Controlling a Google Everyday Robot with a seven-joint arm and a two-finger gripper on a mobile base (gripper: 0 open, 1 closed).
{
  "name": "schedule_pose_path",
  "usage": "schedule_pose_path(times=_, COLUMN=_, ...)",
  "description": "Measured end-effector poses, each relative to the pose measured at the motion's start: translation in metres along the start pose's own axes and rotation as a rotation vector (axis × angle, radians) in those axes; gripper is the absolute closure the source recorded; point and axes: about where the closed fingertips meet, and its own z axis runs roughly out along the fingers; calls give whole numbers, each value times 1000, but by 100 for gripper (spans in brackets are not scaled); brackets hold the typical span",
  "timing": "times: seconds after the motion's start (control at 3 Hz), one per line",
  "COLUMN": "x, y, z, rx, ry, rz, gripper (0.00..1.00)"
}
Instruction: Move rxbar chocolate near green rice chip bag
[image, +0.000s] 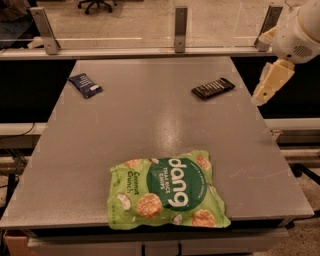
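Camera view. We see the rxbar chocolate (213, 88) lying flat near the far right edge of the table (150, 125), well apart from the green rice chip bag (167, 191) at the near edge (bare grey surface lies between them). The gripper (261, 97) hangs beyond the right edge, near the bar; it is open. A dark blue packet (85, 85) lies far left.

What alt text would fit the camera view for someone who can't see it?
A robot gripper hangs past the right edge of the grey table, near a black snack bar. A green chip bag lies at the near edge, a blue packet at far left.
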Motion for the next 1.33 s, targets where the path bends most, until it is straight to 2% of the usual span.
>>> schedule_pose_path(times=0.33, x=0, y=-31, z=36, rx=-18, ry=-51, rz=8, gripper=0)
schedule_pose_path(times=0.67, x=-4, y=-54, z=72, rx=-57, ry=-106, rz=31, gripper=0)
schedule_pose_path(times=1.33, x=-15, y=-64, z=130, rx=-162, ry=-150, rz=72, gripper=0)
